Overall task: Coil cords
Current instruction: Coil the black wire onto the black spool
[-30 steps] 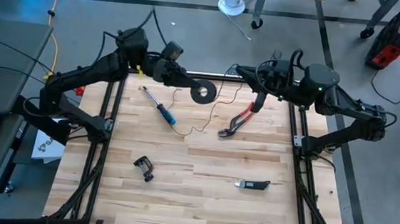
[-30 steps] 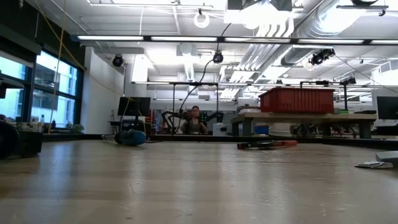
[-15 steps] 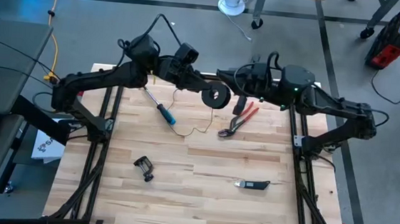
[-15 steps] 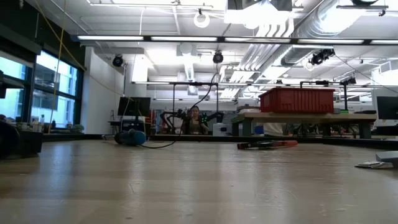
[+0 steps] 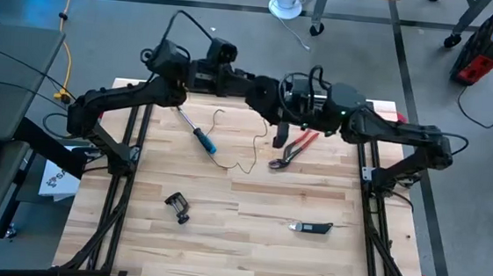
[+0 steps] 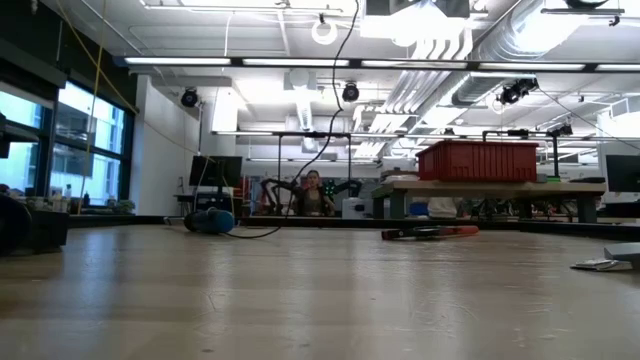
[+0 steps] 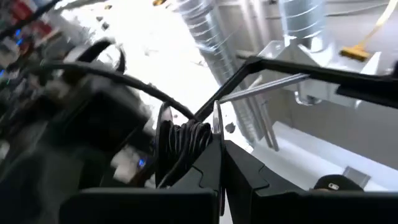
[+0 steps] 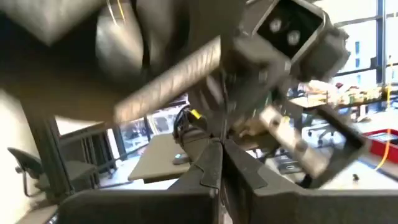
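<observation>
The thin dark cord [image 5: 243,162] lies in loose bends on the far middle of the wooden table [image 5: 221,242]. In the low view the cord [image 6: 330,110] rises from the table out of the picture's top. The small black reel [image 7: 186,140] [image 5: 264,95], with cord wound on it, is held by my left gripper, which is shut above the table's far middle. My right gripper [image 5: 279,139] is shut right beside it, fingers pointing sideways, next to the red pliers [image 5: 293,149]. My left gripper pinches one thin flange of the reel [image 7: 216,127] at its rim between its two fingers. The reel is lifted clear of the table and shows edge-on, with the wound cord [image 7: 189,138] beside the fingers. My right gripper has its fingers [image 8: 205,174] closed together, and a hair-thin dark line [image 8: 222,127] runs out from between their tips. It comes at the cord from the side. The cord hangs slack from there to the table.
A blue-handled screwdriver [image 5: 201,137] lies left of the cord's bends. A black clamp [image 5: 178,207] and a dark flat tool [image 5: 312,227] lie nearer the front. A yellow cable [image 5: 65,18] runs off the table's left. A person [image 6: 314,195] sits far behind.
My left gripper has raised the reel over the table's middle and turned it partway. My right gripper has moved toward the table's left, up to the reel. The cord's raised part has swung with them; its bends on the table stay put.
</observation>
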